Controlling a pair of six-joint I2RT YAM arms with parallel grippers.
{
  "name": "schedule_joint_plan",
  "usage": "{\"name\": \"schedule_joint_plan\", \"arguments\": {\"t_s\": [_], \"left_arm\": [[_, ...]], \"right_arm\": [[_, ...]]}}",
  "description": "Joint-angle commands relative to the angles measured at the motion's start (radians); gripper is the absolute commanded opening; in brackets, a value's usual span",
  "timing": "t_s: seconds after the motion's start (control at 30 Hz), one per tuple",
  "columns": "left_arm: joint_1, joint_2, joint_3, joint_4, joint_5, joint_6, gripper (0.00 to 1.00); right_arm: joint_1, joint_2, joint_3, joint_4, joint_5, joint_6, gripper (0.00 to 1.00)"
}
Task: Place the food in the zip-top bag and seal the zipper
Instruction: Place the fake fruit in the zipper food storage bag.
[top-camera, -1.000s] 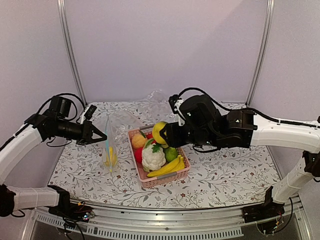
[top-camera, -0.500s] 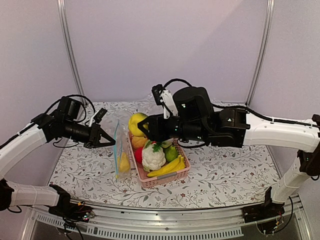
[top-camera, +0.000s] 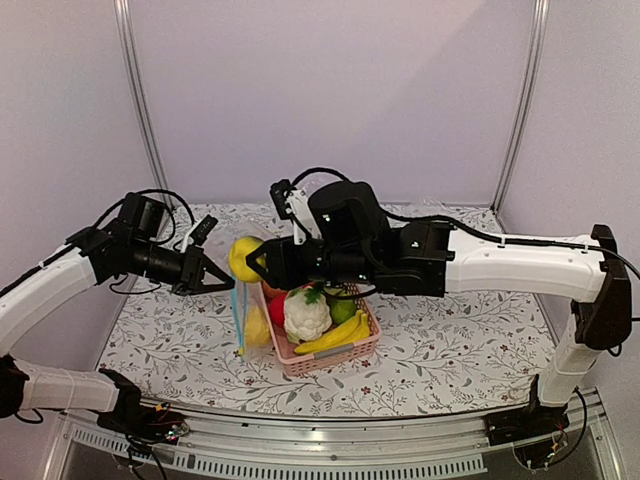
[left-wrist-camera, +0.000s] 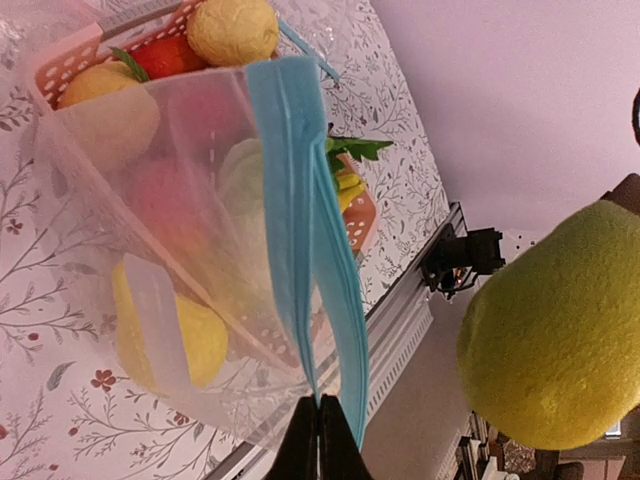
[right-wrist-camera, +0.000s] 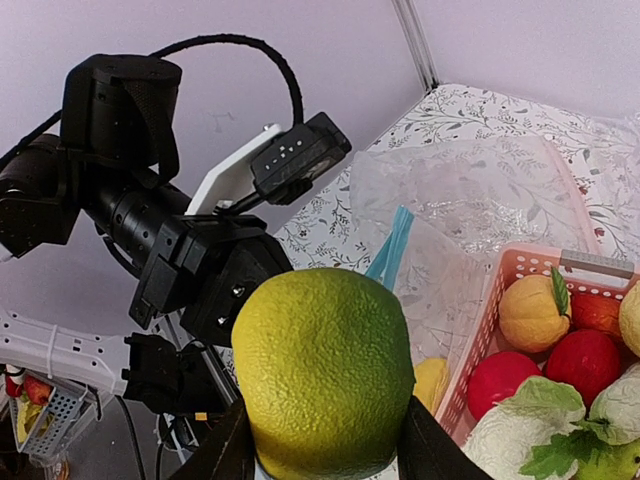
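My left gripper (left-wrist-camera: 320, 425) is shut on the light-blue zipper (left-wrist-camera: 300, 200) of the zip-top bag (left-wrist-camera: 150, 230), pinching one corner so that the bag hangs down to the table. The mouth gapes a little near my fingers. A yellow lemon-like fruit (left-wrist-camera: 170, 335) lies in the bag's bottom. My right gripper (right-wrist-camera: 325, 440) is shut on a round yellow-green fruit (right-wrist-camera: 325, 370), held in the air just above and right of the bag's top. In the top view the fruit (top-camera: 245, 257) hangs over the zipper (top-camera: 237, 300), close to my left gripper (top-camera: 213, 281).
The pink basket (top-camera: 330, 360) stands right against the bag, holding a white cauliflower (top-camera: 306, 315), yellow bananas (top-camera: 335, 335), a green fruit (top-camera: 343, 310), and red and orange fruit. A crumpled clear plastic sheet (right-wrist-camera: 480, 180) lies behind. Metal frame posts stand at the back corners.
My right arm has swung left with the yellow-green fruit, from over the basket to above the bag's mouth. My left gripper has carried the bag rightward, up against the basket.
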Motion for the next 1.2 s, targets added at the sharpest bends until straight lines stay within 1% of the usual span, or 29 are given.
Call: {"name": "schedule_joint_plan", "arguments": {"t_s": [0.0,0.5,0.8,1.17], "left_arm": [[-0.014,0.005,-0.019,0.023,0.018,0.014,0.0],[-0.013,-0.005,-0.056,0.093,0.041,-0.021,0.0],[-0.014,-0.027,-0.056,0.106,0.036,-0.036,0.0],[-0.014,-0.036,-0.045,0.124,0.046,-0.051,0.0]], "right_arm": [[0.004,0.041,0.043,0.035,-0.044,0.011,0.45],[0.004,0.108,0.017,0.11,-0.066,0.103,0.45],[0.004,0.104,-0.027,0.067,0.026,0.111,0.45],[0.004,0.119,-0.024,-0.006,0.108,0.094,0.45]]}}
